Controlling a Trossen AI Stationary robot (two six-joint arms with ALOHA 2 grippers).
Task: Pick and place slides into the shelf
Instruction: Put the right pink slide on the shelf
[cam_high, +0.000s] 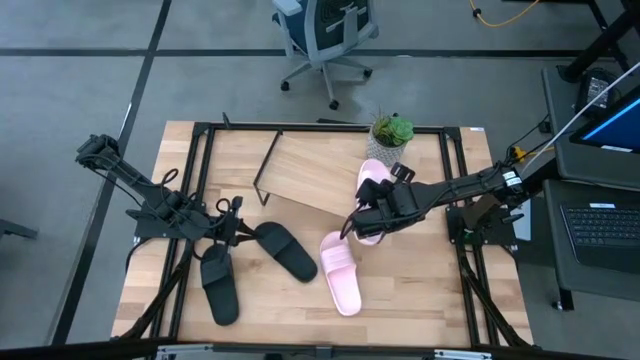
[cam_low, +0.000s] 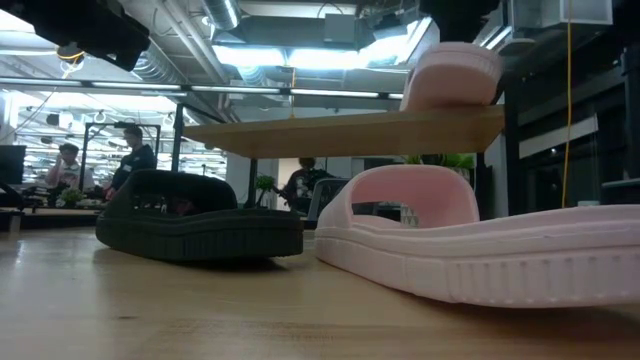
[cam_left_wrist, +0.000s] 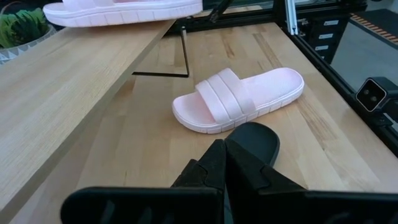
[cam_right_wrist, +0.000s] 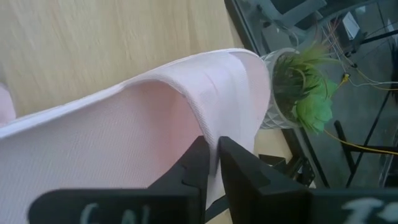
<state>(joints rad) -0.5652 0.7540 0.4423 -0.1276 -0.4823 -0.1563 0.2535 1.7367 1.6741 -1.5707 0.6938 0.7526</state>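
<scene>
One pink slide (cam_high: 374, 177) lies with its sole on the right end of the shelf's wooden board (cam_high: 315, 178). My right gripper (cam_high: 364, 220) is over its middle, shut on its strap. In the low view this slide (cam_low: 452, 75) sits on top of the board (cam_low: 350, 130). A second pink slide (cam_high: 340, 272) lies sole-down on the table in front of the shelf. Two black slides (cam_high: 285, 250) (cam_high: 219, 286) lie further left. My left gripper (cam_high: 238, 228) hovers shut just left of the nearer black slide (cam_left_wrist: 256, 140), holding nothing. My right gripper (cam_right_wrist: 214, 158) pinches the pink slide's wide strap at its edge (cam_right_wrist: 214, 121) between its two fingers. The fingers slant down from above, from the table's right side. The slide's sole rests on the shelf board (cam_right_wrist: 93, 37).
A small potted plant (cam_high: 392, 130) stands at the shelf's far right corner, close to the held slide. Black frame rails (cam_high: 455, 190) run along the table's sides. An office chair (cam_high: 325, 40) stands beyond the far edge. People (cam_low: 130, 155) sit in the room behind.
</scene>
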